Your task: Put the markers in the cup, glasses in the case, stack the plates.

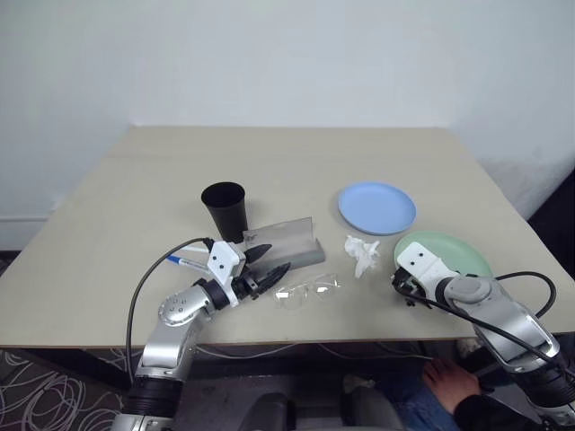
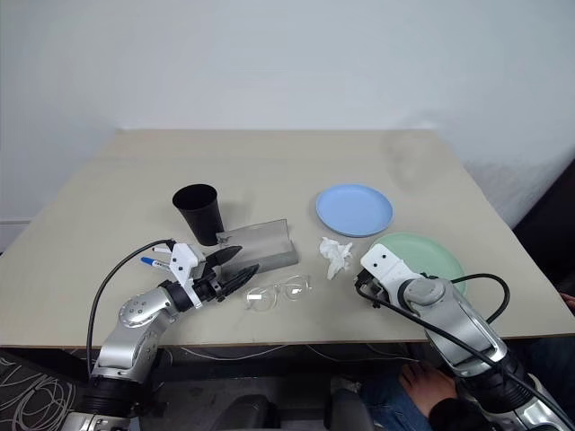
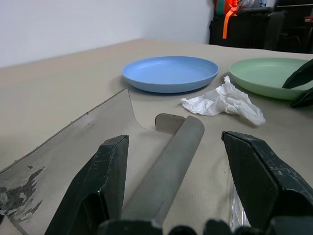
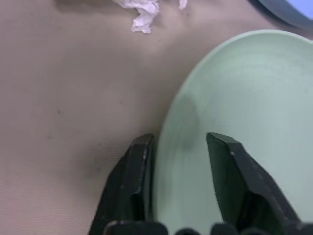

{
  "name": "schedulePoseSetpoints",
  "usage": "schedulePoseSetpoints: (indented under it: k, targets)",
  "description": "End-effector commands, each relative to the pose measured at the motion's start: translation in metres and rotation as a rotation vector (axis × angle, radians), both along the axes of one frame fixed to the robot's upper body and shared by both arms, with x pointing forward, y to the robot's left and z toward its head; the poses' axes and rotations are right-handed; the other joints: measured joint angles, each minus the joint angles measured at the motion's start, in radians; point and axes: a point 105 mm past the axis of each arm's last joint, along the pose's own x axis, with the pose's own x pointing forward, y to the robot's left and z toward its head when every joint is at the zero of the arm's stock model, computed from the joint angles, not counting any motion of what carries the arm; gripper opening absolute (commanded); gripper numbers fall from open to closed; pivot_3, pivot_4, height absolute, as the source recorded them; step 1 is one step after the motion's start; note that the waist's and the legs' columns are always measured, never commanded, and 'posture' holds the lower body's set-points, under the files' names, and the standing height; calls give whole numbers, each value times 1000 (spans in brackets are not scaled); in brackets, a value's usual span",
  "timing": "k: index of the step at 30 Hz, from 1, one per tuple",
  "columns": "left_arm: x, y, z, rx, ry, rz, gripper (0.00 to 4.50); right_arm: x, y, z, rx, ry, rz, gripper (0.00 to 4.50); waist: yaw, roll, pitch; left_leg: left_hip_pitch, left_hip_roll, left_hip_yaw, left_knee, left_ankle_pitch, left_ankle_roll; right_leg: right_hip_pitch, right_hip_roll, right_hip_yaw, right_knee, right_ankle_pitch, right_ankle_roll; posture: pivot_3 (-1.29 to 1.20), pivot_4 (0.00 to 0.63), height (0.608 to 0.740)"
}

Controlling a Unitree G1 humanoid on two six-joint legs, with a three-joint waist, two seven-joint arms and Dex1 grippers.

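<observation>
Altogether two plates (image 1: 377,207) (image 1: 463,252), one cup (image 1: 225,209), one case (image 1: 286,242)

Head pair: high, looking forward and down across the table (image 1: 135,206). Left wrist: low, near level, close over the case (image 3: 166,166) toward both plates. Right wrist: steeply down, very close on the green plate (image 4: 244,107). Tissue (image 3: 222,100) shared by all.

The beige table (image 1: 296,171) carries a cup (image 1: 225,208), case (image 1: 286,243), glasses (image 1: 307,291), tissue (image 1: 361,253), a blue plate (image 1: 376,207) and, at the right gripper (image 4: 178,147), a green plate (image 1: 454,250).
</observation>
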Motion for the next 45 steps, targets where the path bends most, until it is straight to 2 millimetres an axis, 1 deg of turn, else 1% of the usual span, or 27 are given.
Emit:
schedulePoseSetpoints:
  k: [1, 3, 6, 7, 8, 10, 18, 22, 30, 33, 39, 43, 45]
  targets:
    - [1, -1, 13, 7, -60, -6, 3215, 11, -9, 13, -35, -82, -52, 1791, 0, 0, 0, 0, 0, 0, 0, 0, 0, 0, 0, 0, 0, 0, 0, 0, 0, 720]
    - [2, -1, 13, 7, -61, -8, 3215, 13, -13, 12, -45, -89, -78, 1791, 0, 0, 0, 0, 0, 0, 0, 0, 0, 0, 0, 0, 0, 0, 0, 0, 0, 720]
    - [2, -2, 13, 8, -61, -9, 3215, 15, -21, 11, -64, -101, -111, 1231, 1, 0, 0, 0, 0, 0, 1, 0, -1, 0, 0, 0, 0, 0, 0, 0, 0, 720]
    - [2, -2, 13, 8, -62, -10, 3215, 15, -22, 11, -68, -103, -117, 852, 1, 0, 0, 0, 0, 0, 1, -1, -2, 0, 0, 0, 0, 0, 0, 0, 0, 720]
    - [2, -2, 13, 8, -62, -10, 3215, 16, -23, 11, -69, -104, -119, 621, 1, 0, 0, 0, 0, 0, 1, -1, -2, 0, 0, 0, 0, 0, 0, 0, 0, 720]
    - [2, -2, 14, 8, -62, -11, 3215, 16, -25, 10, -76, -108, -129, 17, -1, -2, -1, 0, 0, 0, 1, -1, -2, 0, 0, 0, 0, 0, 0, 0, 0, 720]
    - [3, -2, 14, 10, -65, -8, 3215, 25, -38, 12, -125, -165, -183, 17, 1, -3, -1, 0, 0, 0, 1, -1, -2, 0, 0, 0, 0, 0, 0, 0, 0, 720]
    - [4, -1, 15, 10, -66, -5, 3215, 40, -45, 26, -166, -278, -200, 17, 0, -3, -1, -1, 0, 0, 1, -1, -1, 0, 0, 0, 0, 0, 0, 0, 0, 720]
    - [6, -2, 16, 12, -69, -4, 3215, 70, -40, 52, -245, -478, -47, 17, -1, -2, -1, -2, 0, 1, 1, 0, 1, -1, 0, 0, 0, 0, 0, 0, 0, 720]
    - [7, -2, 17, 12, -70, -5, 3215, 84, -31, 64, -223, -540, 34, 17, -2, -2, -1, -2, 0, 1, 1, 0, 1, -1, 1, 0, 0, 0, 0, 0, 0, 720]
    - [10, -2, 19, 14, -73, -11, 3215, 110, 8, 80, -132, -582, 324, 17, -4, -2, -1, -1, 0, 1, 1, 0, 1, -1, 1, 0, 0, 0, 0, 0, 0, 720]
    - [11, -4, 21, 14, -80, -17, 3215, 128, 29, 81, -85, -561, 455, 17, -5, -2, -1, 0, 0, 1, 1, 1, 2, 1, 2, 1, 0, 0, 0, 0, 0, 720]
    - [11, -4, 23, 15, -87, -13, 3215, 137, 36, 75, -53, -522, 490, 17, -7, -2, -1, 1, 0, 1, 1, 1, 2, 1, 2, 1, 0, 1, 0, 0, 0, 720]
